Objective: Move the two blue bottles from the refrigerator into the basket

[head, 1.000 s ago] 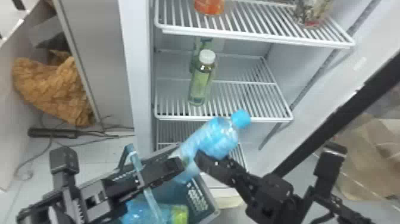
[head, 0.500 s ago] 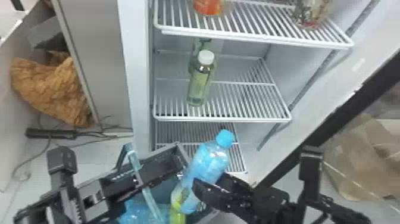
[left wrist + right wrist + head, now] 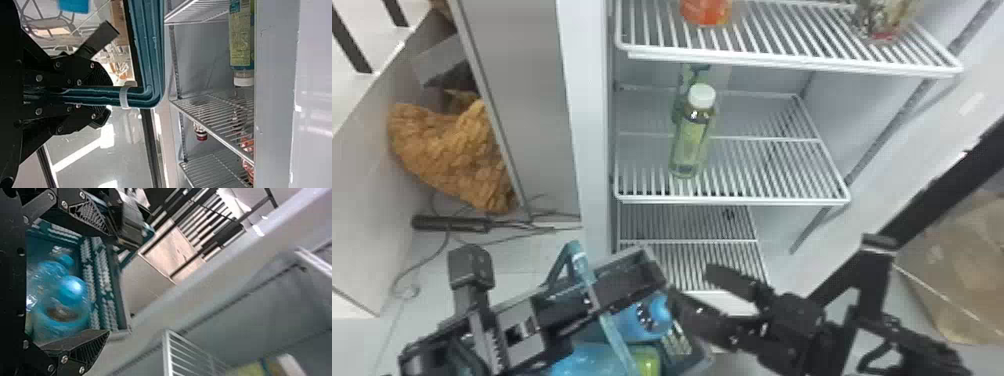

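Head view: one blue bottle (image 3: 632, 321) and the other blue bottle (image 3: 577, 359) are in the basket (image 3: 679, 342). The right gripper (image 3: 692, 284) has its jaws spread just beside the nearer bottle's cap (image 3: 660, 309); the left gripper (image 3: 582, 300) has its jaws closed on the basket's handle (image 3: 610, 327). A green bottle (image 3: 691, 142) stands on a refrigerator shelf (image 3: 762, 170).

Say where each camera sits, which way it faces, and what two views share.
Head view: on the head, forward and down at the refrigerator; left arm, right arm.
Left wrist view: left wrist, facing the refrigerator; left claw gripping a handle.
Right wrist view: right wrist, towards basket, refrigerator; open right claw.
Head and right wrist share a blue bottle.
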{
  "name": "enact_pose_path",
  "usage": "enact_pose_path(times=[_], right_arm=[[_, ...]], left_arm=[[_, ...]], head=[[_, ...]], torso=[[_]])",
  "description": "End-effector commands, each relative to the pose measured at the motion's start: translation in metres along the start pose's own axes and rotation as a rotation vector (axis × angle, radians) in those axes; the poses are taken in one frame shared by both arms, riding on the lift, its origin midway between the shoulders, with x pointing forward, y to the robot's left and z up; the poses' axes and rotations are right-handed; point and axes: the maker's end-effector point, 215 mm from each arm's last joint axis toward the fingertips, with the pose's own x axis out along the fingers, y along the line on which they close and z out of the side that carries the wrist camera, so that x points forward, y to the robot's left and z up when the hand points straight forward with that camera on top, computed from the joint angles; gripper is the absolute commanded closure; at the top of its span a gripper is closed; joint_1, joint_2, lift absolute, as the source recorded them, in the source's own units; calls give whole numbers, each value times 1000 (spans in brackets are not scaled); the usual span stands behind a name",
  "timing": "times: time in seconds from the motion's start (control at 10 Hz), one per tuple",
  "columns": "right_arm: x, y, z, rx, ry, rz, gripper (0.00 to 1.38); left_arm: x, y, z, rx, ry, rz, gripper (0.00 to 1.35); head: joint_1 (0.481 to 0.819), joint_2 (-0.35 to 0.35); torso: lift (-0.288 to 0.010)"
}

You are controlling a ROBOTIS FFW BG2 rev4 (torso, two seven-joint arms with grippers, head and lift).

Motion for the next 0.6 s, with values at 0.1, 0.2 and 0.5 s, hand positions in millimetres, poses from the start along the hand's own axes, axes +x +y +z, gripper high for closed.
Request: enact_pose_path(times=[0.1, 0.2, 0.5], right_arm=[[-31, -45, 33, -82, -129, -128, 191], [-43, -60, 35, -97, -164, -166, 191], [-83, -79, 52, -195, -312, -271, 191]], left_arm=[[0, 0, 0, -1, 0, 0, 1197], [0, 0, 0, -1, 0, 0, 1197], [-1, 2, -1, -3, 0, 6, 1197]], head=[[695, -180], [695, -218], [695, -312]], torso=[[-220], [-220], [-220]])
